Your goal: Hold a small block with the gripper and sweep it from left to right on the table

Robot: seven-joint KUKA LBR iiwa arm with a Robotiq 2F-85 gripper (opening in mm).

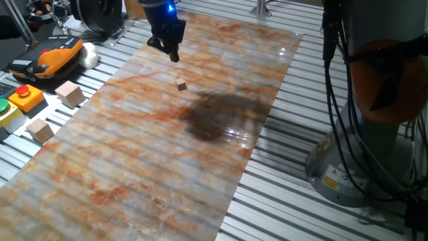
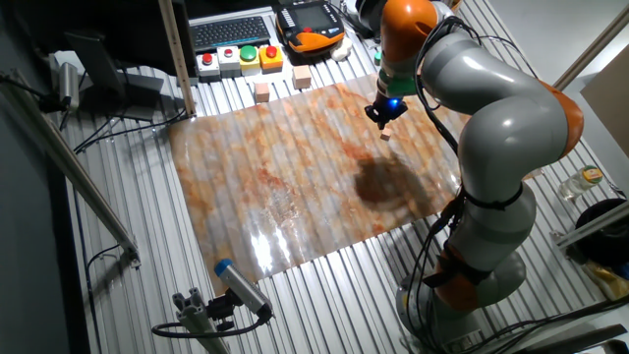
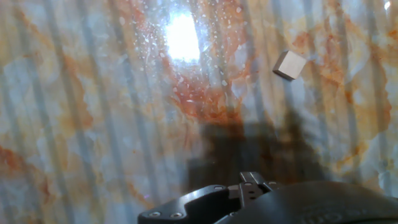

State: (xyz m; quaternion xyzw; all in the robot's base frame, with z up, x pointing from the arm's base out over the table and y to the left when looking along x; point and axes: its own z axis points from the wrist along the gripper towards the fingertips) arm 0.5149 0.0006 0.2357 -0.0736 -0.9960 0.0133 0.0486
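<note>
While the small block (image 1: pixel 181 84) lies alone mid-frame on the worktop (image 1: pixel 134 167), the end effector (image 1: pixel 173 55) hangs tilted above, upper left; its fingers are closed.

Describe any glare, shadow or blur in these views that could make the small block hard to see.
Hand view: a white glare patch sits left of the small block, and the arm's shadow falls below it; the block reads clearly. One fixed view: the block is sharp, and a dark blotch lies nearer the camera. Other fixed view: the block is tiny.
</note>
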